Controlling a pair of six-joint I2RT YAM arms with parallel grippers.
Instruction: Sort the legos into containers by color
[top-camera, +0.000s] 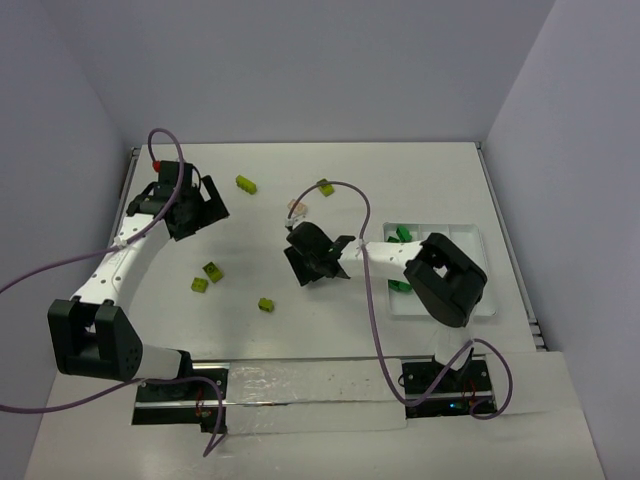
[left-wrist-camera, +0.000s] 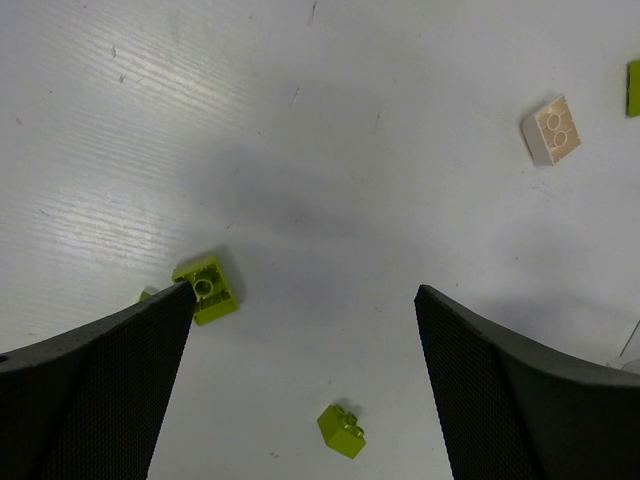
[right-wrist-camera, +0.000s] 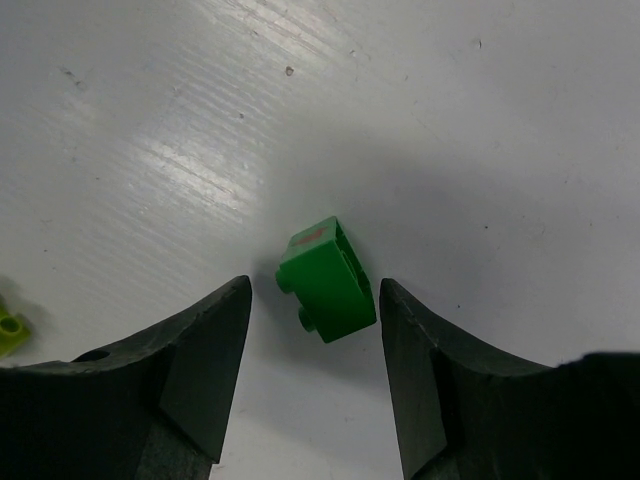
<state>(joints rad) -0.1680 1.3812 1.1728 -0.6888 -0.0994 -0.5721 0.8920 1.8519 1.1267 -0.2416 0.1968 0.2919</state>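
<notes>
Right gripper (right-wrist-camera: 313, 292) jaws half-spread, straddling a dark green lego (right-wrist-camera: 326, 278) lying on its side on the tabletop (right-wrist-camera: 480, 120); not clamped, gap visible on one side. Its long axis runs slightly skewed down the gap, so closing takes the narrow width. White tray (top-camera: 472, 233) sits to the right under this arm, the nearer one. Left gripper (left-wrist-camera: 305, 300) jaws wide, empty, yellow-green lego (left-wrist-camera: 207, 289) beside one finger.

Glossy plastic lego (right-wrist-camera: 325, 282), finely ribbed table (right-wrist-camera: 450, 120)
</notes>
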